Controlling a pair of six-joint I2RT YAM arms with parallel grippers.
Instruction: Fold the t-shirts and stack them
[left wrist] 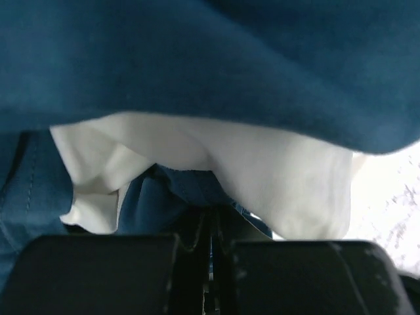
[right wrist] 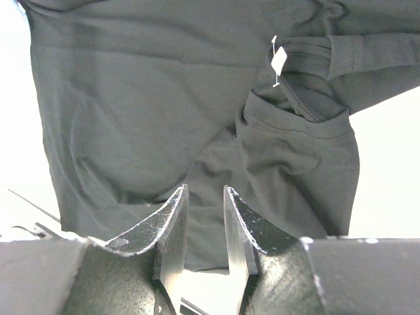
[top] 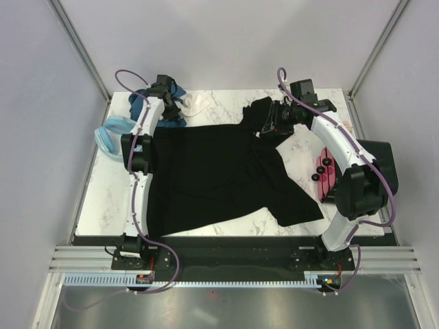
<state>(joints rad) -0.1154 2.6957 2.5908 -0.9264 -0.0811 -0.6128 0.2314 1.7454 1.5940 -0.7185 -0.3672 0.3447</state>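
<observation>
A black t-shirt (top: 219, 175) lies spread over most of the table, its far right part bunched up (top: 260, 110). My right gripper (top: 266, 122) hovers open over that bunch. In the right wrist view its fingers (right wrist: 205, 197) stand apart with nothing between them, above the black t-shirt (right wrist: 131, 118) and its white tag (right wrist: 279, 60). My left gripper (top: 171, 96) is in a teal-blue t-shirt (top: 164, 110) at the far left corner. Seen from the left wrist, its fingers (left wrist: 211, 223) are shut on a fold of the teal-blue t-shirt (left wrist: 197, 52), with a white t-shirt (left wrist: 262, 164) under it.
A light blue looped object lies at the table's left edge. A pink object with black round spots (top: 322, 171) lies by the right edge, beside a black box (top: 384, 161). Bare marble (top: 103, 199) shows at the near left.
</observation>
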